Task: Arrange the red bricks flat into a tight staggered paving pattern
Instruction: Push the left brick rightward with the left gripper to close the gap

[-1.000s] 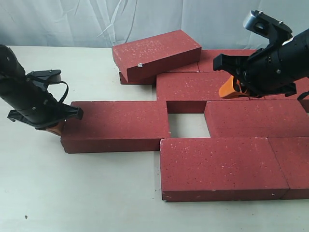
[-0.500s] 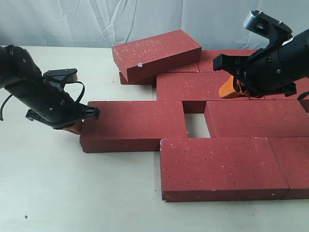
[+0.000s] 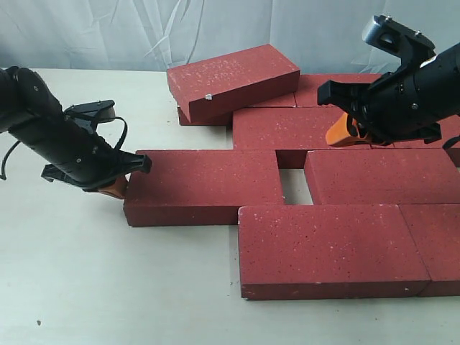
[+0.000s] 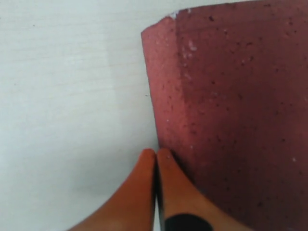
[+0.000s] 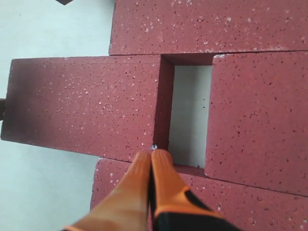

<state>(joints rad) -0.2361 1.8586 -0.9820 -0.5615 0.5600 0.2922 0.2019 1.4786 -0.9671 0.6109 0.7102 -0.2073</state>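
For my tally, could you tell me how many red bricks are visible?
9 bricks: one tilted at back, one beneath it, one back right, two in the row behind the gap, two flanking it, two in front. More may be hidden.

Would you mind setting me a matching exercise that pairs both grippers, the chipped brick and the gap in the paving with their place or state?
Column one:
1. left gripper
2. right gripper
3. chipped brick
4. gap

Column two:
A. tilted, propped on the back row
B. shut, tips at the outer end of the left-hand brick
C. shut, held over the right side of the paving
D. bare table showing between two flat bricks

Pairs: 1-B, 2-C, 3-A, 4-D
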